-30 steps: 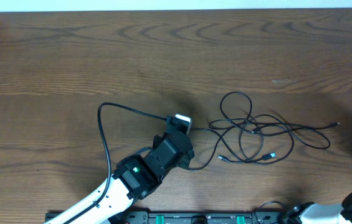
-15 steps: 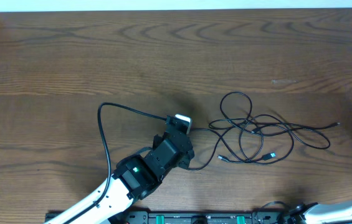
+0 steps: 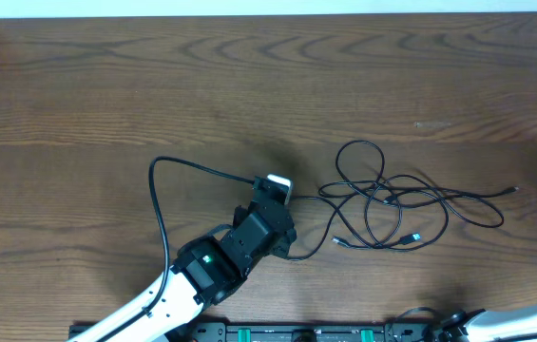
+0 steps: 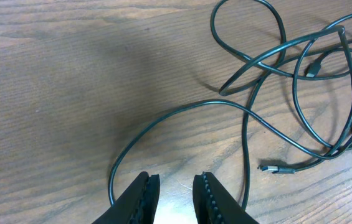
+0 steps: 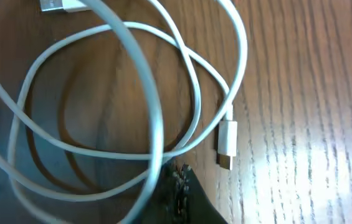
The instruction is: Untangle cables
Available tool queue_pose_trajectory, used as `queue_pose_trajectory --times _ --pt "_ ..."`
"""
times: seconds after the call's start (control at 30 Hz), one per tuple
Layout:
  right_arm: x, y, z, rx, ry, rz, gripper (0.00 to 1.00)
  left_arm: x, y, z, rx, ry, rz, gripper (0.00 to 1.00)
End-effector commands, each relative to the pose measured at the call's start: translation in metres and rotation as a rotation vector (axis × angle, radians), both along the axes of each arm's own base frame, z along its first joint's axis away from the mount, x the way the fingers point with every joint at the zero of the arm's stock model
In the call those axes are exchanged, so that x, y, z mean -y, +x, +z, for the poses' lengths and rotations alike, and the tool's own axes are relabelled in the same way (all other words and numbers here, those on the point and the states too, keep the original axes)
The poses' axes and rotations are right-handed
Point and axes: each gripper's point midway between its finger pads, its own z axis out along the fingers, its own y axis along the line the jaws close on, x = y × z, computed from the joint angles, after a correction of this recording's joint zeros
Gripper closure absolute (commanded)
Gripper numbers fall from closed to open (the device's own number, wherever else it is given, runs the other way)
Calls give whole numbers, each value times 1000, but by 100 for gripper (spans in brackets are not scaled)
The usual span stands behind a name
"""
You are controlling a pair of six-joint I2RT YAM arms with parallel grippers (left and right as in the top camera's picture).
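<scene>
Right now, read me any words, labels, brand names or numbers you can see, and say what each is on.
None: no readable text. The thin black cables, the thin white cable, the brown wooden table and the black-and-white left arm show no lettering; the arm's small green light is only a glow.

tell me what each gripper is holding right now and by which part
The right gripper is shut on the white cable, apparently pinching a strand mid-length, not a plug. The left gripper is open and holds nothing.
</scene>
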Motion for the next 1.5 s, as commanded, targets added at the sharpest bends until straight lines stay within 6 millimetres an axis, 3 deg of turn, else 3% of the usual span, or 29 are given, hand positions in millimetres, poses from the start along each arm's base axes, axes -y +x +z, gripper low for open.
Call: queue_pose_trajectory --times 0.0,0.13,0.37,0.47,0.6,0.73,0.77,0.83,0.9,0.97,1.07,1.3,1.33,1.37,1.47 --pt "0 2 12 2 24 9 99 0 3 4 9 -1 10 75" --pt "-6 11 40 66 25 35 99 0 3 4 9 -1 10 75" --pt "-12 10 127 165 -141 60 99 0 3 4 9 -1 10 75" --pt "-25 13 162 238 -189 90 99 0 3 4 9 -1 10 75" --pt "-47 26 180 345 -160 156 99 0 3 4 9 -1 10 75" --pt "-77 49 178 427 -63 255 98 0 3 4 10 -1 10 75" --pt "-86 60 178 456 -32 302 95 0 3 4 9 -1 10 75" --pt "-110 85 179 510 25 443 77 0 3 3 9 0 10 75" --pt "-130 101 180 543 73 517 60 0 3 3 9 -1 10 75" --pt "-150 112 178 553 122 574 50 0 3 3 9 0 10 75" --pt "-187 131 176 559 190 698 40 0 3 3 9 0 10 62" --pt "-290 170 178 534 263 1152 28 -1 2 2 4 5 10 50" --pt "-304 171 178 521 270 1213 22 -2 2 2 2 9 10 45" --pt "-334 173 176 492 280 1345 2 -4 1 0 -4 20 12 35" --pt "-376 174 174 455 278 1534 1 -8 -1 -3 -11 39 17 32"
